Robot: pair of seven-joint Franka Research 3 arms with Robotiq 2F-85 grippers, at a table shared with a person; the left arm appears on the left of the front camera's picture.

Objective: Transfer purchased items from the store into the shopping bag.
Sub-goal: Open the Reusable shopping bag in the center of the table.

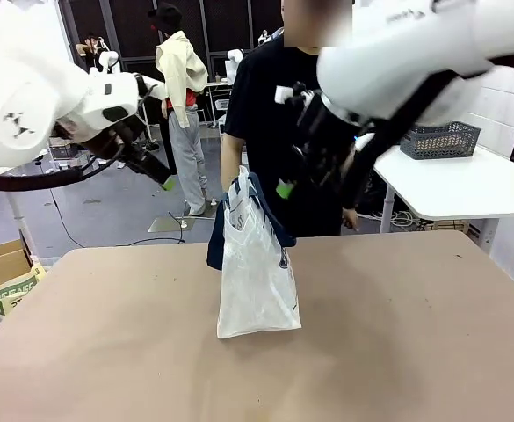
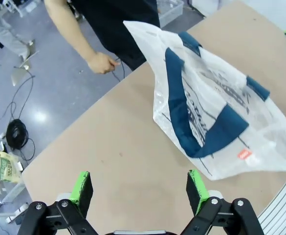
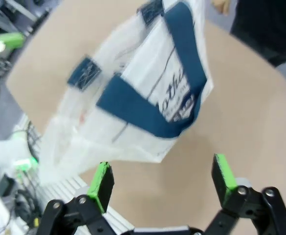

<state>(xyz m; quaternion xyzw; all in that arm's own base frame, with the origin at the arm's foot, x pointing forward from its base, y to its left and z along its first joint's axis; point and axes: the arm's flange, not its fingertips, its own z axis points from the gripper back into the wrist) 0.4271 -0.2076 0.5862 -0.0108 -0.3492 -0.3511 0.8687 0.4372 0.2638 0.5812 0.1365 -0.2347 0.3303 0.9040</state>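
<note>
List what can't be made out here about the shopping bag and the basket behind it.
- Inside the shopping bag: front view, the cloudy plastic hides whether anything is in it.
- Print on the bag: right wrist view, motion blur makes it unreadable.
- Red tag: left wrist view, too small to read.
- Basket contents: front view, far off and behind its lattice wall.

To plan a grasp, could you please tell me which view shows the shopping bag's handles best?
The left wrist view: the handles of the shopping bag are sharp, seen from above. The right wrist view blurs them; the front view shows them hanging at the side.
</note>
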